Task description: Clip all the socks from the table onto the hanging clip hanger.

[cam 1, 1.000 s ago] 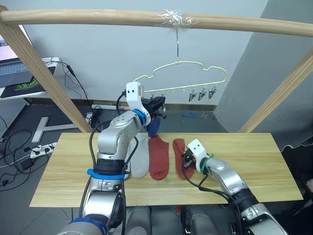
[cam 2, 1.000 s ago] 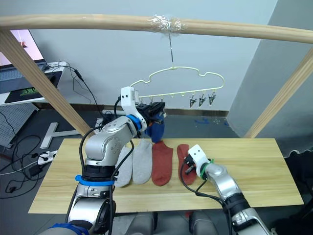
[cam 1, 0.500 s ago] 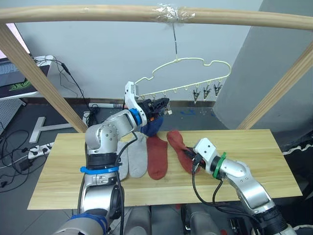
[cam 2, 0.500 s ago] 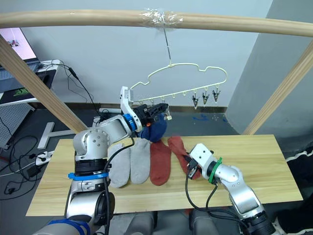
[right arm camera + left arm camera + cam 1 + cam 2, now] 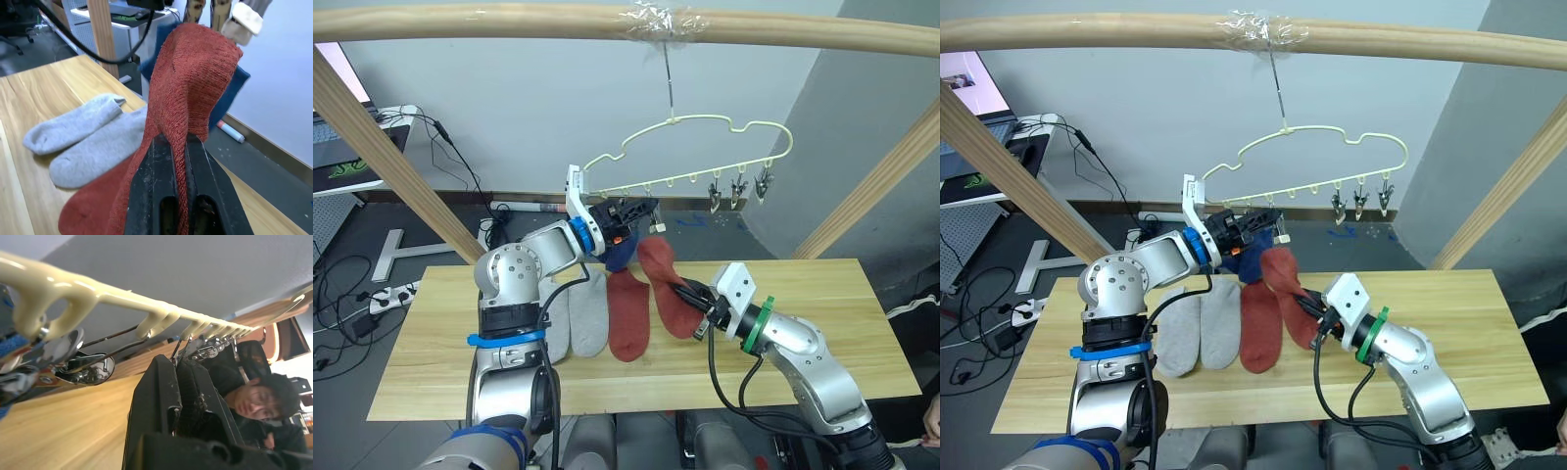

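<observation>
Here the right gripper [image 5: 1313, 320] has its two black fingers [image 5: 154, 188] pinched tight on a rust red sock [image 5: 664, 284], lifted off the table [image 5: 822, 323] so that its long axis runs steeply up and toward the robot's left, the free rounded end [image 5: 1276, 262] standing highest and leaning toward the hanger, the lower end hanging down past the fingers. In the right wrist view that sock [image 5: 188, 88] rises straight up out of the closed fingers, folded over itself at the top. The second rust red sock [image 5: 628, 315] lies flat on the planks, long axis running from the near edge toward the far edge, just beside the two light grey socks [image 5: 1203, 325], which lie side by side and parallel to it on the robot's left. The left gripper [image 5: 634, 211] is raised at the left end of the clip hanger [image 5: 705, 147], and in the left wrist view its fingers [image 5: 159, 396] stand close together at a metal clip [image 5: 188, 343] under the pale bar; whether they actually squeeze that clip I cannot tell. A blue sock [image 5: 1252, 262] hangs down below that gripper, long axis roughly vertical, its lower end reaching down to the table's far edge. The hanger hangs by its hook from the wooden pole [image 5: 509, 22], tilted so its right end, with three free clips [image 5: 738, 194], sits higher. A person [image 5: 254, 404] shows beyond the left gripper's fingers in its wrist view.
</observation>
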Robot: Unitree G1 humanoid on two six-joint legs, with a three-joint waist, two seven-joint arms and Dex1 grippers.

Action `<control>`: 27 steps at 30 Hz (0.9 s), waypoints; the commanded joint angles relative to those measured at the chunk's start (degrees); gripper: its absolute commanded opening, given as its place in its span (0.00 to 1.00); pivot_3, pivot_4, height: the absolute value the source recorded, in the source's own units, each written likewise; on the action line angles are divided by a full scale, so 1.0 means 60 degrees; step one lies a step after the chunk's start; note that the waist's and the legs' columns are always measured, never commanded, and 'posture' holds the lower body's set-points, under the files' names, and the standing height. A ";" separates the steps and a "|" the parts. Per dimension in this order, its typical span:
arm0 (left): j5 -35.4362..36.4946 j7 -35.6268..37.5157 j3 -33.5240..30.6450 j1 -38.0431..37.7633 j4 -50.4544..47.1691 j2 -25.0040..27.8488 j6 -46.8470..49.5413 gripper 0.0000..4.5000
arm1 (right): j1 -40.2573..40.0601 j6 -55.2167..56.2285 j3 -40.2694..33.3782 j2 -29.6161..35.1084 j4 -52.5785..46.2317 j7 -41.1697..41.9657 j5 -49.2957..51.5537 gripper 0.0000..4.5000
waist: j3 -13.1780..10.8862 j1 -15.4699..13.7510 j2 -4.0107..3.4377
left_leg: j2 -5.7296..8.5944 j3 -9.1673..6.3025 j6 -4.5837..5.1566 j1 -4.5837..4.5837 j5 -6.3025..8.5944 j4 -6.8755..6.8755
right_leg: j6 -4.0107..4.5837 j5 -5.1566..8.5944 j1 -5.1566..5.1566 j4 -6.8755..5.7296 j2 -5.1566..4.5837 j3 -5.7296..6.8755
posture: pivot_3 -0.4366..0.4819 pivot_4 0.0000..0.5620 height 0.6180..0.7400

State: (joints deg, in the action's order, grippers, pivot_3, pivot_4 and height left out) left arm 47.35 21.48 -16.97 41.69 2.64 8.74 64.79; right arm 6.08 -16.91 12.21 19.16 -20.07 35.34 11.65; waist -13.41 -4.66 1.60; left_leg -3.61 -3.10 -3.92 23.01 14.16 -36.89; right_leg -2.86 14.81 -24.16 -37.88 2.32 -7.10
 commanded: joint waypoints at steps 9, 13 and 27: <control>0.0605 -0.0049 0.0180 -0.0095 -0.0607 0.0076 0.0249 0.00 | 0.0412 0.0193 -0.0508 -0.0078 0.0070 -0.0051 0.0347 0.00 | -0.0007 -0.0010 0.0000 | 0.0001 -0.0001 -0.0001 0.0001 -0.0001 0.0001 | 0.0000 0.0000 0.0000 0.0003 -0.0002 0.0005 | 0.81 0.41 1.00; 0.0633 0.0058 0.0229 -0.0073 -0.0653 0.0065 0.0138 0.00 | 0.0539 0.0166 -0.0515 -0.0115 0.0142 -0.0052 0.0374 0.00 | -0.0011 -0.0014 0.0000 | 0.0002 -0.0001 -0.0002 0.0005 0.0000 0.0001 | 0.0000 0.0000 0.0000 0.0006 -0.0004 0.0004 | 0.81 0.40 1.00; 0.1227 0.0232 0.0006 -0.0298 -0.0982 0.0467 0.0454 0.82 | 0.0627 0.0220 -0.0447 -0.0118 0.0306 -0.0081 0.0276 0.00 | -0.0013 -0.0019 -0.0001 | 0.0001 0.0000 -0.0003 0.0005 -0.0001 0.0002 | 0.0000 0.0000 -0.0001 0.0009 -0.0005 0.0004 | 0.81 0.39 1.00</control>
State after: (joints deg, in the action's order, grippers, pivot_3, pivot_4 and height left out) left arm 52.40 22.11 -16.15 40.03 -0.58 10.68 66.67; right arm 9.58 -16.71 10.14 18.76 -17.40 34.90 12.74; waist -13.49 -4.77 1.60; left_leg -3.60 -3.10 -3.94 23.04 14.16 -36.88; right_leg -2.86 14.81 -24.17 -37.82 2.29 -7.07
